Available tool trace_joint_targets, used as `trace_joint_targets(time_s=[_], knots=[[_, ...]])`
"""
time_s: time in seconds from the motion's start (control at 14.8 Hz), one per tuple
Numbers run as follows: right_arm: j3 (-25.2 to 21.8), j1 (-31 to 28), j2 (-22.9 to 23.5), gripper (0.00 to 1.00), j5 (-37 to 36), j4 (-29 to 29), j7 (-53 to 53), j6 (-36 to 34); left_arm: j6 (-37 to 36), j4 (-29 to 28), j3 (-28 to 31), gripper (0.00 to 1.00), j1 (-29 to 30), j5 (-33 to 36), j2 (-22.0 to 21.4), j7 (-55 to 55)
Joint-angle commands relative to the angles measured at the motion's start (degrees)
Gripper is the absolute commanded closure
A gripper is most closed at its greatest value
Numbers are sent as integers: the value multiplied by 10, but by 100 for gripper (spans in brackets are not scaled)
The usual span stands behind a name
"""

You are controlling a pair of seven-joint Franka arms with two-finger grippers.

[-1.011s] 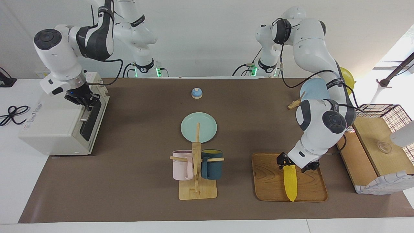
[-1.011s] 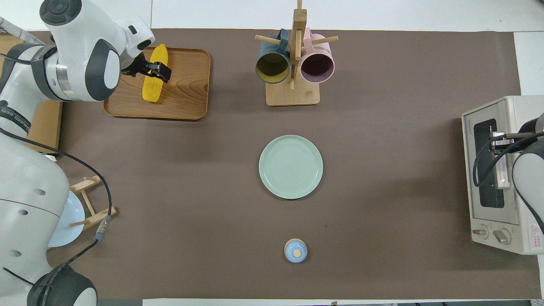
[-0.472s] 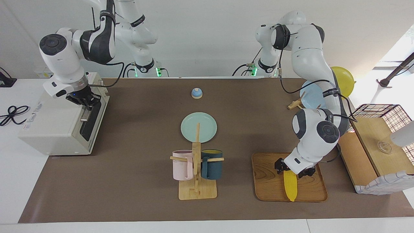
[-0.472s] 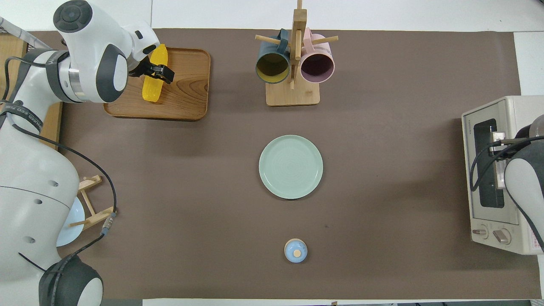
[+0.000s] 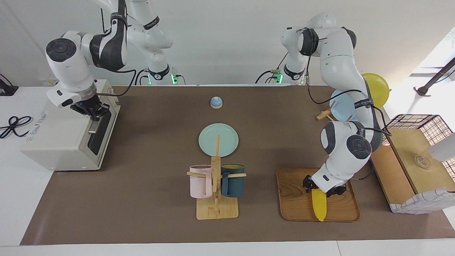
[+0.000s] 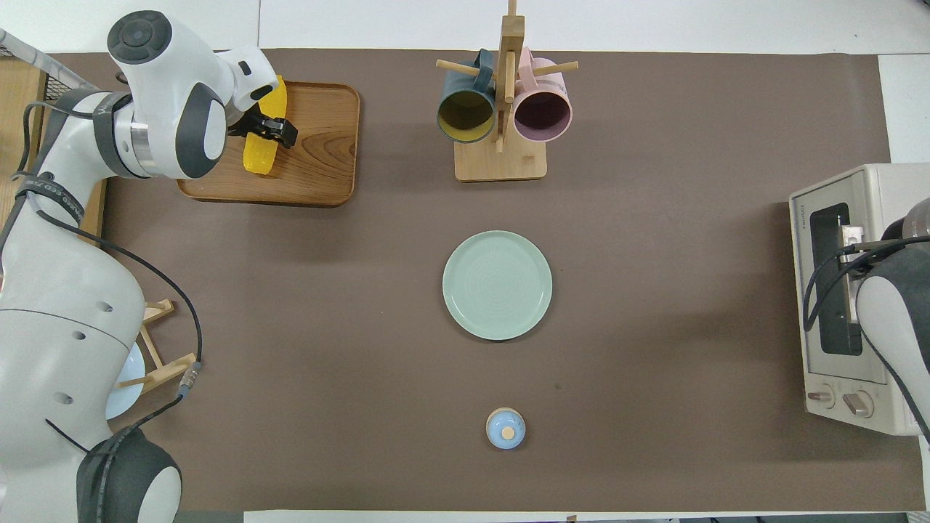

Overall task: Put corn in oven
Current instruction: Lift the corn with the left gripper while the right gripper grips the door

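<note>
- Corn (image 5: 318, 204): bright yellow cob lying flat on the wooden tray (image 5: 295, 199) at the left arm's end of the table, on the part of the table farthest from the robots. One end of the cob is close to the tray's edge farthest from the robots.
- Left gripper (image 5: 324, 187): down at the corn's middle, black fingers (image 6: 280, 129) straddling the cob, one on each side. Whether they pinch it or only bracket it I cannot tell; the cob lies on the tray.
- Oven (image 5: 60, 137): off-white toaster oven at the right arm's end of the table, dark glass door facing the table's middle, two knobs (image 6: 839, 398) on its front panel. Door looks closed.
- Right gripper (image 5: 93, 113): at the oven's front, by the metal bar handle (image 5: 94, 126) at the top of the door. The fingers are closed; whether they are pressed on the bar I cannot tell; the wrist hides them from above.
- Green plate (image 6: 497, 285): mid-table, nothing on it.
- Mug rack (image 5: 216, 192): wooden stand, farther from the robots than the green plate; pink mug (image 5: 200, 181) and dark blue mug (image 5: 233, 180) hang on its pegs.
- Small blue round knob-topped object (image 5: 216, 102): nearer to the robots than the plate.
- Blue plate (image 5: 341, 103): upright in a wooden stand near the left arm's base; yellow plate (image 5: 377, 87) just beside it.
- Wire-grid box (image 5: 421, 122): off the mat at the left arm's end.
</note>
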Motion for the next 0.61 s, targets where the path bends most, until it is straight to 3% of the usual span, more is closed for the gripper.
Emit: trace_joint_targets(time_s=[0.0,0.2,0.34,0.54], knots=[[3,-5,-8,100,-13,-22,2,12,9,10,4,60,0,10,11,7],[3,-5,-7,100,-5,-24,3,17,1,12,4,99,-1,8,10,6],[4,3,-7,100,22,-42,5,40,-7,12,3,100,-7,-5,0,-4],[5,23,-3,100,52,-52,9,60,-39,-3,4,100,-10,-48,-57,-87]])
